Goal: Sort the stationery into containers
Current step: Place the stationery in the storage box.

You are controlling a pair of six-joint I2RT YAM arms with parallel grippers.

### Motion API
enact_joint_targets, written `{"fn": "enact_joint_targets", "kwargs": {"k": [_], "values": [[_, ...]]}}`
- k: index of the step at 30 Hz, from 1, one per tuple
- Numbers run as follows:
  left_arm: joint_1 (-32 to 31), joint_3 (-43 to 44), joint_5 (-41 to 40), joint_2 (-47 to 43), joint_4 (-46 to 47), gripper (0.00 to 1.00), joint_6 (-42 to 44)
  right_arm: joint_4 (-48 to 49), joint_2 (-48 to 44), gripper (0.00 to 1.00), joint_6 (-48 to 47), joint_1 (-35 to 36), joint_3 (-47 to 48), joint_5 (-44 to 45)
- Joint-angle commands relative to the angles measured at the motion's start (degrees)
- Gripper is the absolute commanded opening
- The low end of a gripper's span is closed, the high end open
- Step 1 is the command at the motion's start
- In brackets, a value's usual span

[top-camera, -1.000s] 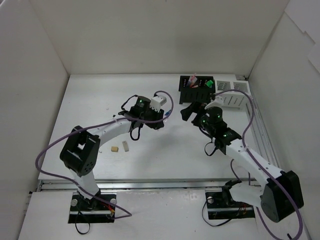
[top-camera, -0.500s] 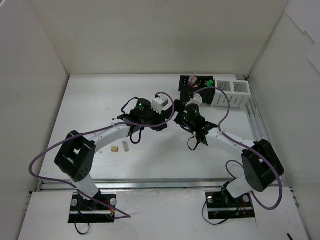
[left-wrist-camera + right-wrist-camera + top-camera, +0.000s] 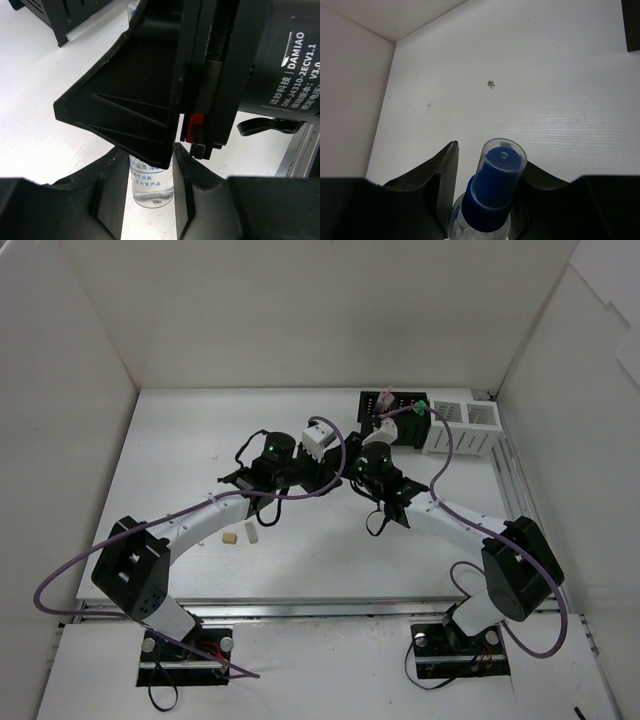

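Found clear bottle (image 3: 151,186) pinched at its lower end by left gripper (image 3: 150,156), with right gripper (image 3: 490,159) jaws drawn tight against the neck under the blue cap (image 3: 498,167), at mid-table (image 3: 180,450) just short of black organiser (image 3: 392,412), tan eraser (image 3: 229,538) lying well apart.

Bright, even, diffuse from above. Only faint soft shadows on white table (image 3: 170,440). Crisp overhead; in wrist views, near black fingers (image 3: 427,192) underexposed, featureless; bottle (image 3: 492,185) slightly soft.
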Motion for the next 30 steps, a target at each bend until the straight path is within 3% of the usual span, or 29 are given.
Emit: {"fn": "enact_joint_targets", "kwargs": {"k": [1, 4, 5, 7, 12, 17, 24, 30], "values": [[-0.43, 1.36, 1.74, -5.07, 6.87, 0.27, 0.85, 2.44, -2.51, 0.14, -4.03, 0.31, 2.24, 2.1], [-0.43, -0.04, -0.37, -6.48, 5.9, 0.57, 1.12, 1.91, -5.32, 0.08, -8.24, -0.04, 2.33, 5.35], [-0.43, -0.83, -1.24, -7.96, 5.55, 0.8, 1.21, 1.56, -6.12, 0.07, -9.74, -0.39, 2.59, 7.1], [-0.43, -1.8, -5.19, -10.77, 3.71, 0.99, 1.9, -0.72, -8.05, 0.07, -12.73, -2.58, 3.2, 8.7], [2.72, -5.22, -15.38, -15.61, -3.92, 1.0, 1.04, -6.26, -8.85, 0.07, -20.11, -11.44, 8.38, 16.43], [12.56, -11.28, -22.95, -20.54, -9.83, 0.99, -5.71, -7.84, -4.2, 0.08, -25.66, -22.42, 16.2, 19.25], [23.38, -12.61, -25.77, -19.58, -21.08, 0.99, -14.52, -7.06, 9.86, 0.08, -28.56, -33.69, 30.08, 12.14], [26.98, -12.88, -23.93, -15.01, -23.54, 0.99, -16.99, -7.06, 22.16, 0.13, -32.43, -34.94, 39.76, 12.57]]}}
